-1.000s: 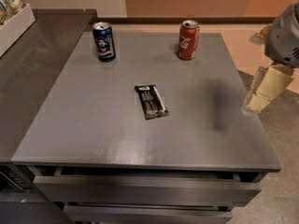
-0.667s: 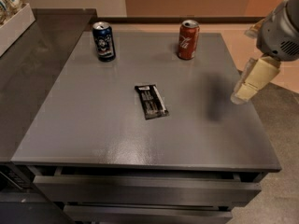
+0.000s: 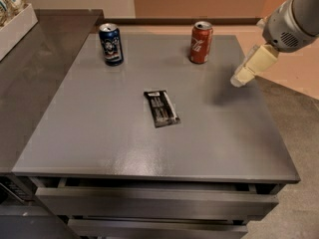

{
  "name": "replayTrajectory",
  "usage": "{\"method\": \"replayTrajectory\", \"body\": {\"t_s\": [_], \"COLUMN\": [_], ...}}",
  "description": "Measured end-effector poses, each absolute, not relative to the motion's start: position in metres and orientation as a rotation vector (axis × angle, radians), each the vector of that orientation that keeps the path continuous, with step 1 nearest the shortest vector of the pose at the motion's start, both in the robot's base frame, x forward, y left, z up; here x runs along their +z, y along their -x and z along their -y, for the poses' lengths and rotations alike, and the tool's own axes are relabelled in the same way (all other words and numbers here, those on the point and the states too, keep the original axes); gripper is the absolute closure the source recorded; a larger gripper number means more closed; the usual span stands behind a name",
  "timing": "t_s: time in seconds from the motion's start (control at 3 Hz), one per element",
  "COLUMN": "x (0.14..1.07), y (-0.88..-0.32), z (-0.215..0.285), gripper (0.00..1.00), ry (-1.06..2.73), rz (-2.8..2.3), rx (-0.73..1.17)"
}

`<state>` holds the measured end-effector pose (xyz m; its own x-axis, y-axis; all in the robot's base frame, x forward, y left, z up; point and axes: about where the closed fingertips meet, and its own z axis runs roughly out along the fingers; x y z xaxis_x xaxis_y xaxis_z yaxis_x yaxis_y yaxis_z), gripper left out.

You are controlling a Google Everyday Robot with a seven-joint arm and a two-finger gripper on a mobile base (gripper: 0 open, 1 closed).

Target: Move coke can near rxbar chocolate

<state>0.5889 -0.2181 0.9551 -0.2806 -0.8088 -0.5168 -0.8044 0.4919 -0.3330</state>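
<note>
In the camera view we see a grey table (image 3: 99, 133). The coke can (image 3: 201, 43) stands upright near the far edge, to the right of the middle. The rxbar chocolate (image 3: 161, 108) lies flat near the centre of the table, well apart from the can. A dark blue can (image 3: 111, 44) stands upright at the far left. The gripper (image 3: 239, 78) hangs over the right side of the table, to the right of the coke can and not touching it (it is fully open).
</note>
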Motion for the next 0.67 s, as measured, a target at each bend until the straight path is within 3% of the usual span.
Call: {"method": "replayTrajectory", "body": {"t_s": [0.67], "x": [0.932], "y": [-0.688], "z": [0.218], "gripper": [0.00], "ry": [1.073], "rz": [-2.075], "rx": [0.038]}}
